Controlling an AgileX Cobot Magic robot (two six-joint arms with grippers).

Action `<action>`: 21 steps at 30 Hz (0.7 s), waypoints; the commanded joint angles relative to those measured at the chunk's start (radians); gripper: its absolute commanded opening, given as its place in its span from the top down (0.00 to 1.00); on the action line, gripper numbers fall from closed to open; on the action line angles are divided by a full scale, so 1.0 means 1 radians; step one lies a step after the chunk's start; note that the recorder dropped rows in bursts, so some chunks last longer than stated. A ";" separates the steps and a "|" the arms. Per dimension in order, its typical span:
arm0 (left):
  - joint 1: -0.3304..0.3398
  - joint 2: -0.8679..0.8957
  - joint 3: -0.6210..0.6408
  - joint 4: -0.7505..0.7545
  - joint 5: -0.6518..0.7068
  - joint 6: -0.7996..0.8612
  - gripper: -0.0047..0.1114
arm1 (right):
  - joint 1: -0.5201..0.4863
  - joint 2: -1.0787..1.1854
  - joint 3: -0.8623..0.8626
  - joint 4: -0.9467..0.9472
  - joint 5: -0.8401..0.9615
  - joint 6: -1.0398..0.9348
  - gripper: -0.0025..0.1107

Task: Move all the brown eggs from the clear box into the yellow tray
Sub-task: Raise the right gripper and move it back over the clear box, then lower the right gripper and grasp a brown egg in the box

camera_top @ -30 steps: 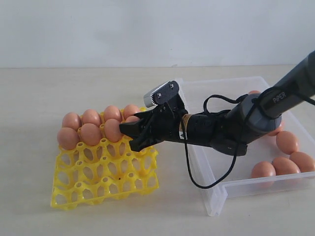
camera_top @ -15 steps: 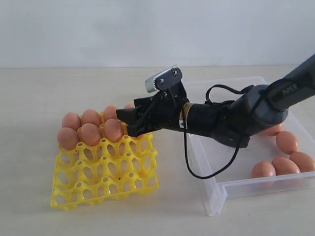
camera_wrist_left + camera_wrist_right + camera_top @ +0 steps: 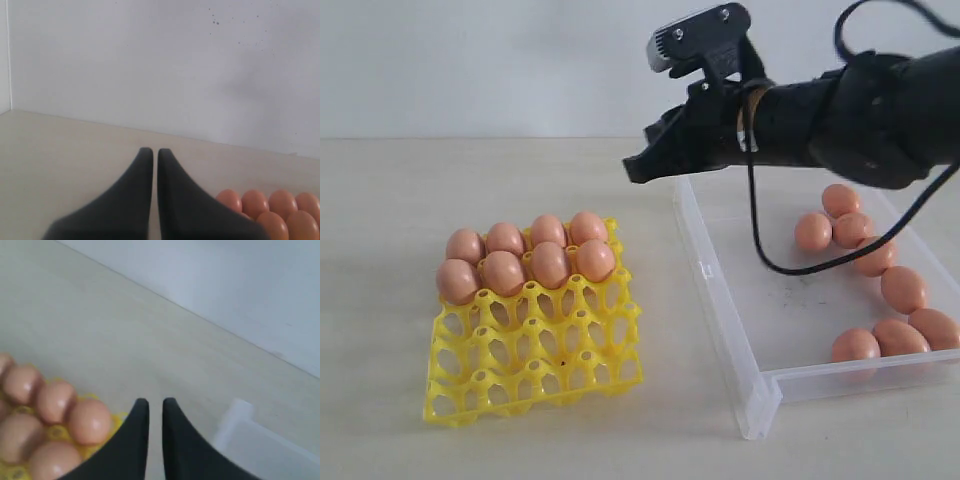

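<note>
The yellow tray [image 3: 535, 370] lies at the left with several brown eggs [image 3: 550, 263] filling its two far rows. Several more brown eggs [image 3: 903, 288] lie along the right side of the clear box [image 3: 760, 300]. My right gripper [image 3: 635, 170] hangs in the air above the table, by the box's far left corner and beyond the tray. Its fingers stand almost together with nothing between them [image 3: 155, 401]. The right wrist view shows the tray's eggs [image 3: 90, 421] and a box corner [image 3: 240, 415] below. My left gripper [image 3: 151, 150] is shut and empty, with eggs [image 3: 255, 202] off to one side.
The tray's near rows of cups [image 3: 530, 385] hold nothing. A black cable [image 3: 760, 240] loops down from the right arm over the box. A pale wall [image 3: 520, 60] stands behind the light tabletop.
My right gripper has risen from the tray's far right corner and pulled back toward the box. An egg now sits in that corner cup. The jaws have closed.
</note>
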 commanded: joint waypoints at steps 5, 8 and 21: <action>-0.002 -0.002 0.003 -0.009 -0.003 -0.009 0.93 | -0.129 -0.083 -0.107 0.041 0.797 -0.100 0.98; -0.002 -0.002 0.003 -0.009 -0.001 -0.009 0.93 | -0.215 -0.059 -0.118 0.276 0.880 -0.332 0.98; -0.002 -0.002 0.003 -0.009 -0.003 -0.009 0.93 | -0.326 0.074 -0.118 0.566 1.085 -0.618 0.52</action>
